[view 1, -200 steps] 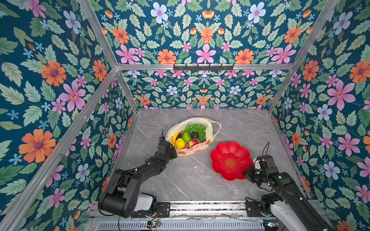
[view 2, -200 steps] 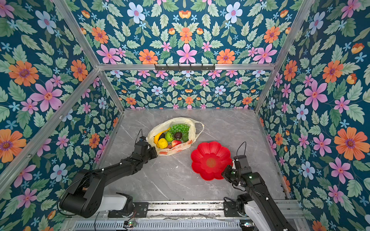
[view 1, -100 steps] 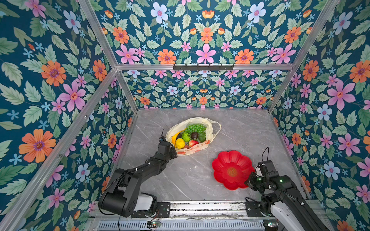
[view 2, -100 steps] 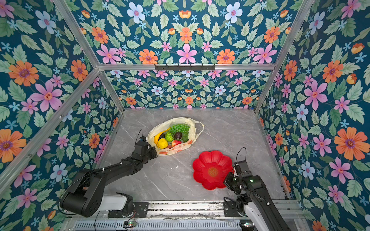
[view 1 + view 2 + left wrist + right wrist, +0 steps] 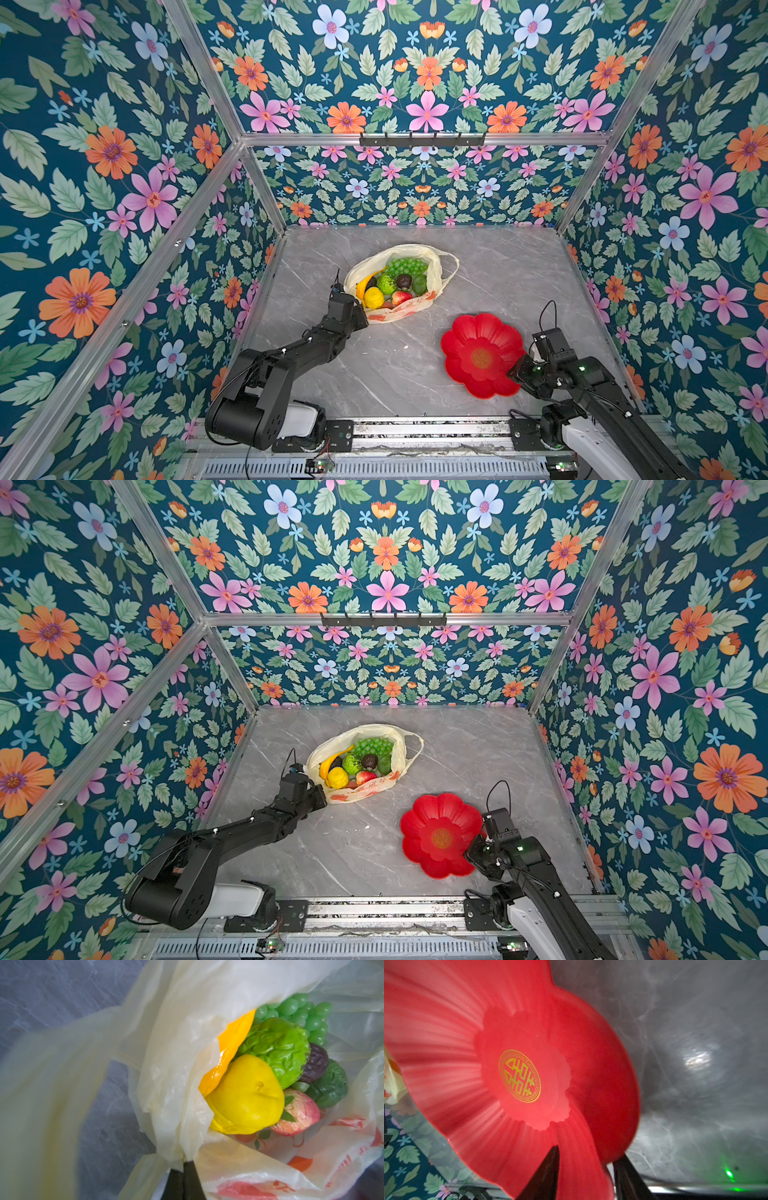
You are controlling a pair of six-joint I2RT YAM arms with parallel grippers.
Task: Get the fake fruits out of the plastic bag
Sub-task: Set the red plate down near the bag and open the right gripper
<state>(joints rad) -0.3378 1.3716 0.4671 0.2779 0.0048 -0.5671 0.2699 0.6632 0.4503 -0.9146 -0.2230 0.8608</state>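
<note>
Bag of fruit pinched at its rim; plate rim between parted jaws.
In both top views the plastic bag (image 5: 400,311) lies mid-desk (image 5: 395,374), the fake fruits (image 5: 390,282) inside its open mouth; the left gripper (image 5: 365,319) meets its near-left rim, and the right gripper (image 5: 516,371) sits at the red plate (image 5: 467,338). Left wrist view: gripper clamped tight on bag film. Right wrist view: fingers (image 5: 546,1172) apart, straddling the plate rim.

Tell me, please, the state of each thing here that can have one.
Plastic bag: lying on the table, mouth open.
Fake fruits: all inside the bag, none taken out.
Red plate: on the table, empty.
Left gripper: jaws shut on the bag's rim.
Right gripper: jaws open, astride the plate's edge.
</note>
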